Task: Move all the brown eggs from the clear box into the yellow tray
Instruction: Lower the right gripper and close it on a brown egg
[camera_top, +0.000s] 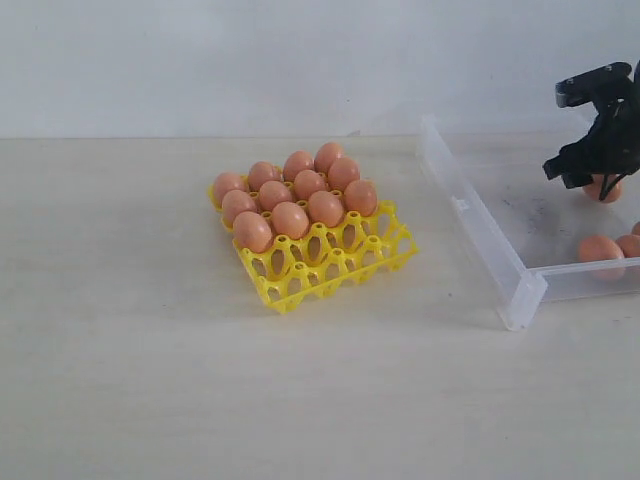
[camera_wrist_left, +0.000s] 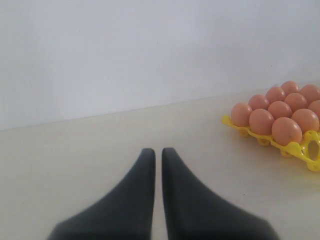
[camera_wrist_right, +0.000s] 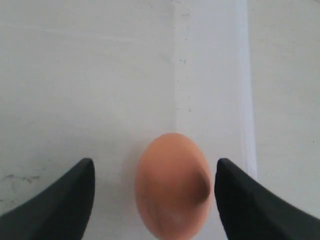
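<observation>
Egg (camera_wrist_right: 172, 187) lies untouched inside the spread right gripper (camera_wrist_right: 155, 162), nearer one side; closing could shove it rolling.

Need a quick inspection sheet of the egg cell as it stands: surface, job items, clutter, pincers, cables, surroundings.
Surface: pale matte table.
Job's things: yellow tray holds about a dozen brown eggs, with its front row of cups empty. The clear box holds at least three more and is partly cut off by the frame.
Clutter: nothing seen.
Grippers: right pincer is open and straddles one egg in the box, with gaps on both sides. Left pincer is shut and empty, over bare table.
Cables: nothing seen.
Surroundings: plain white wall.
</observation>
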